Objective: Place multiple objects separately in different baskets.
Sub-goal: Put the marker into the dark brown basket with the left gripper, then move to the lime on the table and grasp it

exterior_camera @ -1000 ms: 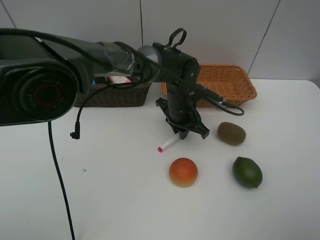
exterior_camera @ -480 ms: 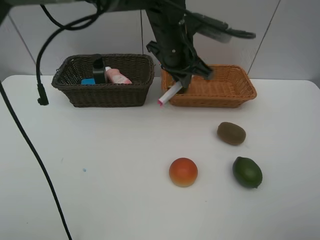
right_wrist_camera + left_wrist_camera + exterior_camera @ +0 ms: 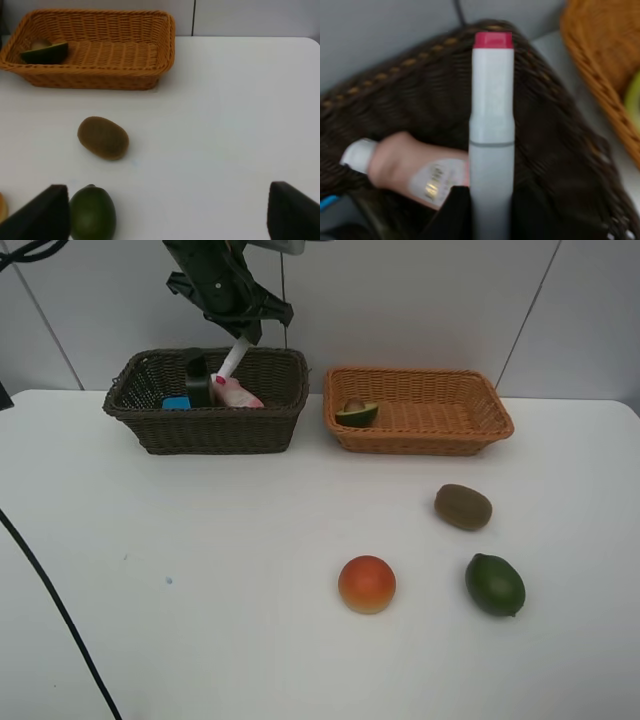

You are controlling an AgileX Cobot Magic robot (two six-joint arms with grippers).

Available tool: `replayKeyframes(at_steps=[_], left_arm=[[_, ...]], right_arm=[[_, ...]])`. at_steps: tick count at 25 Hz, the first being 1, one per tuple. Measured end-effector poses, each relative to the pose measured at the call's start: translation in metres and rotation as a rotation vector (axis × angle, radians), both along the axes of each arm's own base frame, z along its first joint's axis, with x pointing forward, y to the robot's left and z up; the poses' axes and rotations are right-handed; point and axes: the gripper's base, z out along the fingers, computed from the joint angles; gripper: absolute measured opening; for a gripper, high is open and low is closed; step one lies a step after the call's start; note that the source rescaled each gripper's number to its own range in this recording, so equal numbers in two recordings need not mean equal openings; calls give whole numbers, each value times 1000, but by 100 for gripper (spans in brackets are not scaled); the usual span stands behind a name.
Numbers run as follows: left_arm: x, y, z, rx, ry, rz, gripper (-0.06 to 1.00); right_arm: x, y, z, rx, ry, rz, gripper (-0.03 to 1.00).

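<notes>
My left gripper hangs over the dark brown basket, shut on the white pink-tipped marker, whose tip points down into the basket. In the left wrist view the marker runs straight out from the gripper above the pink white-capped bottle. A dark upright item and the pink bottle lie inside that basket. The light orange basket holds the halved avocado. The kiwi, lime and orange-red fruit lie on the table. My right gripper stands open above the table near the lime and kiwi.
A small blue thing lies in the dark basket's left end. A black cable trails down the table's left side. The two baskets stand side by side against the back wall, and the orange basket shows in the right wrist view too.
My left gripper has lifted the marker off the table, carried it up past the orange basket and leftward, and now holds it over the dark basket. The fruits have not moved.
</notes>
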Motion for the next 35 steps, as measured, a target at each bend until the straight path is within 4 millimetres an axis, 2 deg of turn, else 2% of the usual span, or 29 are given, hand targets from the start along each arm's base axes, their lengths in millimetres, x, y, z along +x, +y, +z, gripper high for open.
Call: replayKeyframes(at_steps=[3,6,8,9,12,14,15,19,21,26,30,35], left_arm=[[11,13,-6,-12,-27,28,0],[16,17,-15,-3,-27,36,0],[19,17,-24,13,-23,27,7],[20,17,-27,19,-24,21,18],[22,16,-34,18,-24,19,61],[23,16,-33,12,-39,18,79],[24,15,-33,9,-46,17,82],[21,15,-29,-9,-25,29,86],[16,17,-21,-23,16,59,86],[-3,28,19,6,195,148,86],[-11,45,32,47,278,210,86],[-27,83,31,49,350,294,87]], right_arm=[[0,0,0,0,0,0,100],[0,0,0,0,0,0,100],[0,0,0,0,0,0,100],[0,0,0,0,0,0,100],[0,0,0,0,0,0,100],[0,0,0,0,0,0,100],[0,0,0,0,0,0,100],[0,0,0,0,0,0,100],[0,0,0,1,0,0,100],[0,0,0,1,0,0,100],[0,0,0,1,0,0,100],[0,0,0,1,0,0,100]])
